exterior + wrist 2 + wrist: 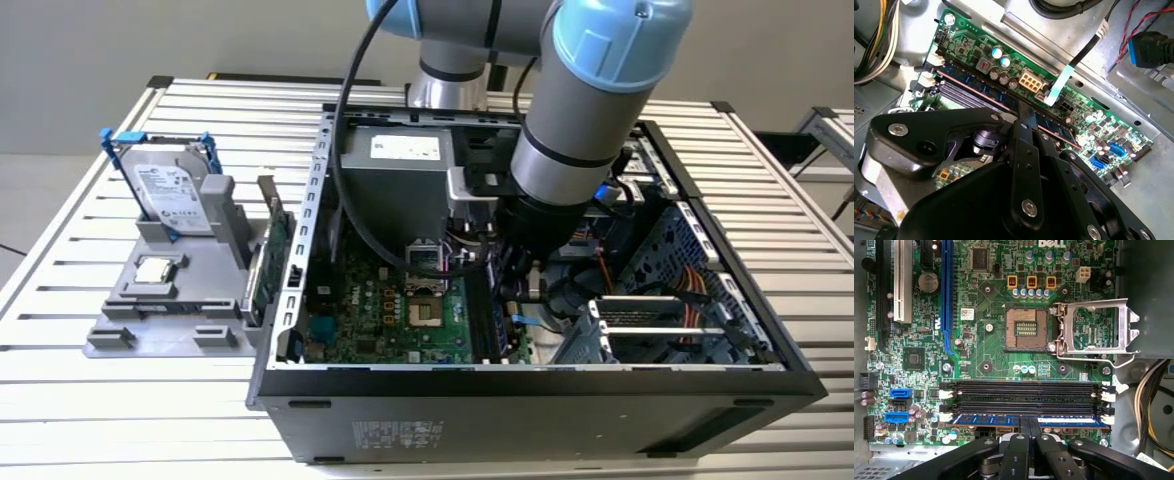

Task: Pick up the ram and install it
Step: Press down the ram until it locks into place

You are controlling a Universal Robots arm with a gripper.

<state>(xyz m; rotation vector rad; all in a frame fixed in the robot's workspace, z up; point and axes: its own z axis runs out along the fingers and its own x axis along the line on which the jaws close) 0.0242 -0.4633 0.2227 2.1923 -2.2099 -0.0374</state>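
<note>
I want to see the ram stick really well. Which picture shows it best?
The first wrist view: the ram lies lengthwise in the memory slot nearest the gripper, blue with a pale label, gripper fingers closed on its middle. The second wrist view shows the ram slanted, partly behind the gripper. In the exterior view the arm blocks it.

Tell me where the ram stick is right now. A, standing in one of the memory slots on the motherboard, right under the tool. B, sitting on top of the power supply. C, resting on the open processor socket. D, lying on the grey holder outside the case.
A: in the first wrist view the ram stands along a memory slot on the motherboard, with the tool on its top edge.
</note>
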